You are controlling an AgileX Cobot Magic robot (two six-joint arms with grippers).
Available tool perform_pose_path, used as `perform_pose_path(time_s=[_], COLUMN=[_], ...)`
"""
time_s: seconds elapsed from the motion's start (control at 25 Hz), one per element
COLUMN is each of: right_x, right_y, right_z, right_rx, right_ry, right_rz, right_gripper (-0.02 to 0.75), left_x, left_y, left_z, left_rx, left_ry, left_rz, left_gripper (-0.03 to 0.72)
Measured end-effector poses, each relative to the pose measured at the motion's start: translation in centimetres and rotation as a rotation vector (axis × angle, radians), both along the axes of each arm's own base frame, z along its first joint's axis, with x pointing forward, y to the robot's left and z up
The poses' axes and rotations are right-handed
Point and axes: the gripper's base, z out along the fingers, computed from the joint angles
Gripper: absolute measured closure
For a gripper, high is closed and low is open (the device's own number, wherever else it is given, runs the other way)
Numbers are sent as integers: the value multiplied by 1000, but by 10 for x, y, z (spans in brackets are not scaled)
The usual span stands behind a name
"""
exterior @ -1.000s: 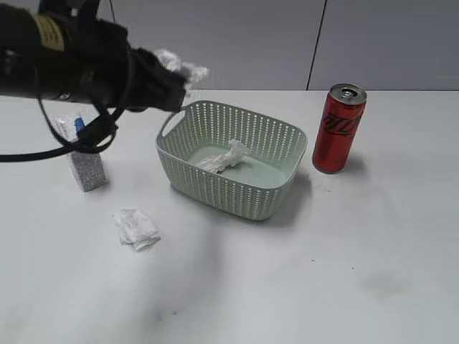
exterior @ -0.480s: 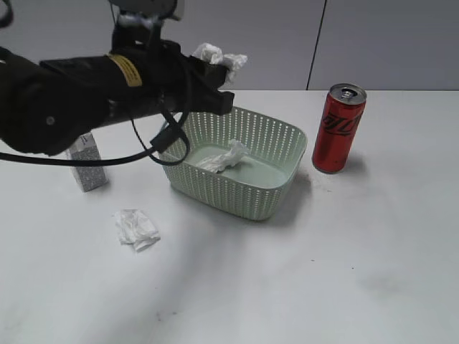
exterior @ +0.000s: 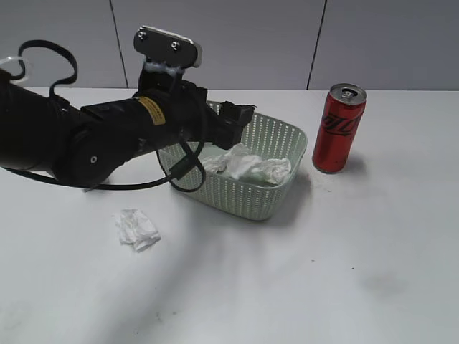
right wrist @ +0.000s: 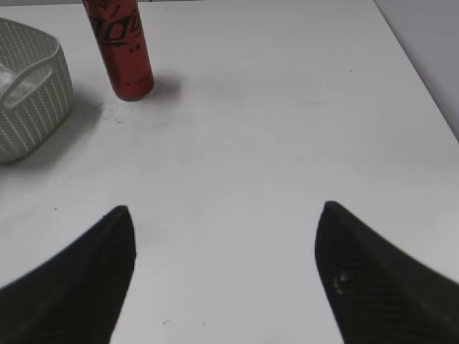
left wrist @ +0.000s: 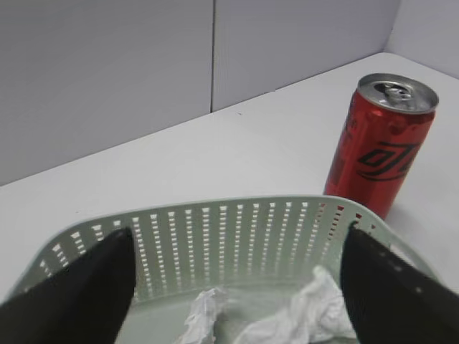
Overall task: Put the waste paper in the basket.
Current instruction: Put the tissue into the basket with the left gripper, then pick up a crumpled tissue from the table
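Note:
The pale green basket (exterior: pixel 283 188) stands mid-table and holds two crumpled white paper wads (exterior: pixel 247 166); both show in the left wrist view (left wrist: pixel 308 319). One more white wad (exterior: pixel 135 228) lies on the table to the basket's front left. My left gripper (exterior: pixel 233 122) is open and empty, hovering over the basket's back left rim (left wrist: pixel 237 215). My right gripper (right wrist: pixel 226 215) is open and empty above bare table, out of the exterior view. The basket's end shows at the right wrist view's left edge (right wrist: pixel 32 107).
A red drink can (exterior: pixel 339 129) stands upright just right of the basket, also in the left wrist view (left wrist: pixel 380 147) and the right wrist view (right wrist: pixel 118 46). A small carton behind my left arm is hidden now.
My left gripper moved right over the basket and opened. The wad it carried now lies in the basket beside the first one.

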Motion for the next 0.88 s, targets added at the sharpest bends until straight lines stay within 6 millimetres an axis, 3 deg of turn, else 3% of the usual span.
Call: perform_pose_path(time_s=[0.4,0.88], right_x=[0,0], right_y=[0,0], right_z=[0,0], right_rx=[0,0], right_ry=[0,0], right_rz=[0,0], right_gripper=[149,149], left_x=[-3,-41], left_y=[2,39], left_z=[8,71], left_rx=[2,157], left_ry=[7,263], left_rz=[-3,-28], left_gripper=[-2,11])
